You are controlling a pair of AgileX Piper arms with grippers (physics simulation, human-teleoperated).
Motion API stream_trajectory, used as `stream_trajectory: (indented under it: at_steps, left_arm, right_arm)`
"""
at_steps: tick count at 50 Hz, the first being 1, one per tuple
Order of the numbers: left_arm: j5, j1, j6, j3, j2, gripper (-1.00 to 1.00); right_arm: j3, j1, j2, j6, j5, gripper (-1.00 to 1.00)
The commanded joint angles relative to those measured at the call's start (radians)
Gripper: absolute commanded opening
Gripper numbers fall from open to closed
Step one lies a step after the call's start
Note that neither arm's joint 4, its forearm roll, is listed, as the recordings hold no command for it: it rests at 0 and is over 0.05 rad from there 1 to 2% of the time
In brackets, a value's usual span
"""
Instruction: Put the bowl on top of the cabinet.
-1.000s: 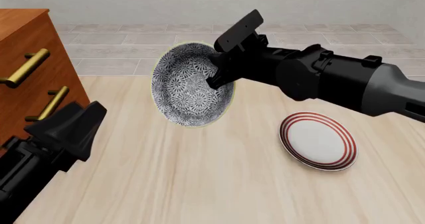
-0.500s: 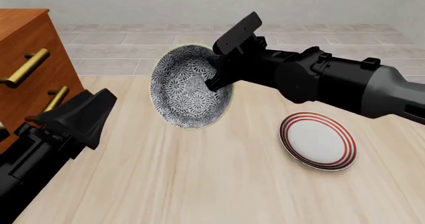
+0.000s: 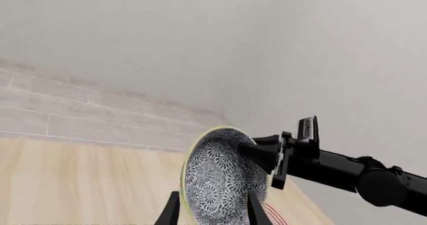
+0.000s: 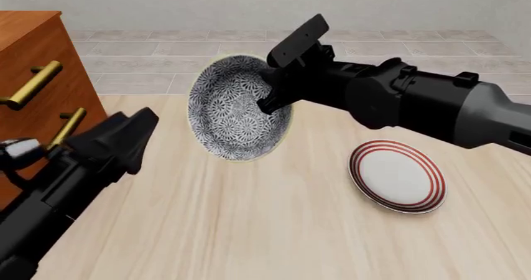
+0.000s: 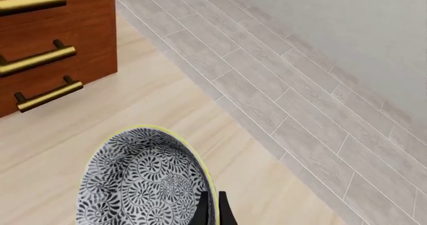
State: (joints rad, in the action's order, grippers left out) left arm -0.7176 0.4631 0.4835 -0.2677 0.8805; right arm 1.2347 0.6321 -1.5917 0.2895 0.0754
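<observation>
Front view: right end effector (image 4: pixel 267 95) pinching bowl (image 4: pixel 236 107) rim, bowl tilted above table (image 4: pixel 274 230) — left end effector (image 4: pixel 124 137) fingers spread, near cabinet (image 4: pixel 37 74).

A red-ringed white plate (image 4: pixel 397 176) lies on the table (image 4: pixel 249 230).

The bowl (image 4: pixel 238 107) is hanging tipped on edge above the table (image 4: pixel 274 230), pinched at its rim by the right gripper (image 4: pixel 270 95), whose arm is crossing the space over the red-ringed plate (image 4: pixel 397 175). The left gripper (image 4: pixel 124 137) is filling the gap between bowl and cabinet (image 4: pixel 37 74). Bare tabletop is lying open in the near middle, between the arms.
</observation>
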Motion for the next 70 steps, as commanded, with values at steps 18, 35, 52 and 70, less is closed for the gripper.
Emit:
stream_trajectory:
  at_steps: [18, 35, 52, 70]
  left_arm:
    - [-0.112, -0.020, 0.010, -0.017, 0.177, 1.00]
    - [-0.160, -0.028, 0.030, -0.040, 0.247, 1.00]
    - [-0.212, -0.021, 0.071, -0.042, 0.298, 1.00]
    - [-0.255, -0.014, 0.088, -0.044, 0.353, 1.00]
  right_arm:
    - [0.004, 0.000, 0.014, -0.005, 0.001, -1.00]
    - [-0.014, 0.010, 0.027, -0.010, -0.004, -1.00]
    - [-0.027, 0.017, 0.039, -0.012, -0.007, -1.00]
    - [-0.036, 0.024, 0.049, -0.013, -0.011, -1.00]
